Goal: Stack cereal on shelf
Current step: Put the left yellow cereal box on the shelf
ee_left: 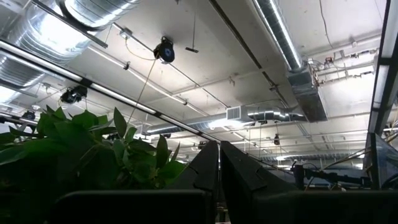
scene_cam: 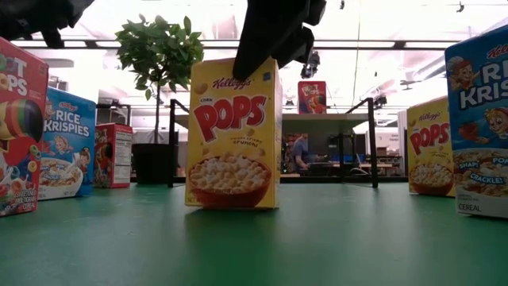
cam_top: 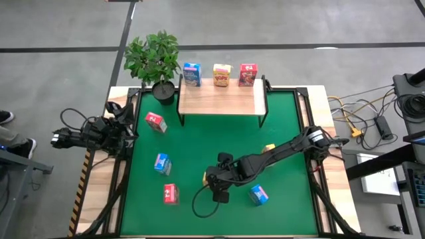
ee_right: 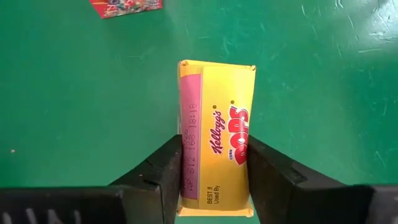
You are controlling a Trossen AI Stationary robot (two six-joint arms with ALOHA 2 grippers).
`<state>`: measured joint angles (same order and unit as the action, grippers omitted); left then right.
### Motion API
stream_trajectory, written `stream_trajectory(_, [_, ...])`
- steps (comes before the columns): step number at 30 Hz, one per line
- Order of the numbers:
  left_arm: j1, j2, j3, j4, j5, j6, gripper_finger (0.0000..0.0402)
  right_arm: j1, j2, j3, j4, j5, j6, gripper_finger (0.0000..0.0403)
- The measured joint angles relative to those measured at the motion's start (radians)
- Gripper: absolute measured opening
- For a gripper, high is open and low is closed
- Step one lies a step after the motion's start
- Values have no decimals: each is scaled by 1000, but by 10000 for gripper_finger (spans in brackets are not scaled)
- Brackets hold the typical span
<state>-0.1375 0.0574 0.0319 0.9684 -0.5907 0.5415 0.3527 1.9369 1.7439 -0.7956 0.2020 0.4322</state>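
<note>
Right gripper point(ee_right: 213, 163) closing on top of upright yellow Pops box point(ee_right: 216, 134), near mat's point(cam_top: 199, 146) middle, mid-width. Risk: shallow top grip, box pivoting or tipping on lift to shelf point(cam_top: 219, 96). Left gripper point(ee_left: 219, 180) shut, parked at left edge.

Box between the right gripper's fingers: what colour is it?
Yellow, a Corn Pops box with a pink side panel; the right wrist view shows it best.

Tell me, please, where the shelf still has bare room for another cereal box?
The shelf is crowded only along its back edge, where the blue box, yellow box and red box stand in a row. The whole front strip of board, between that row and the green mat, is free.
</note>
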Motion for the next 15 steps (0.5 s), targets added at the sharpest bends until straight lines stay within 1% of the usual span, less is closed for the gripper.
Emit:
stream_trajectory(4, [0, 0, 0, 0, 0, 0, 0, -8, -35, 1, -15, -10, -38, 140])
stream_trajectory(7, [0, 0, 0, 0, 0, 0, 0, -37, -70, 48, -62, -25, -64, 140])
stream_trajectory(10, [0, 0, 0, -1, 0, 0, 0, -78, -93, 136, -129, -20, -146, 141])
stream_trajectory(15, [0, 0, 0, -2, -2, 0, 0, -179, -97, 328, -279, -19, -324, 139])
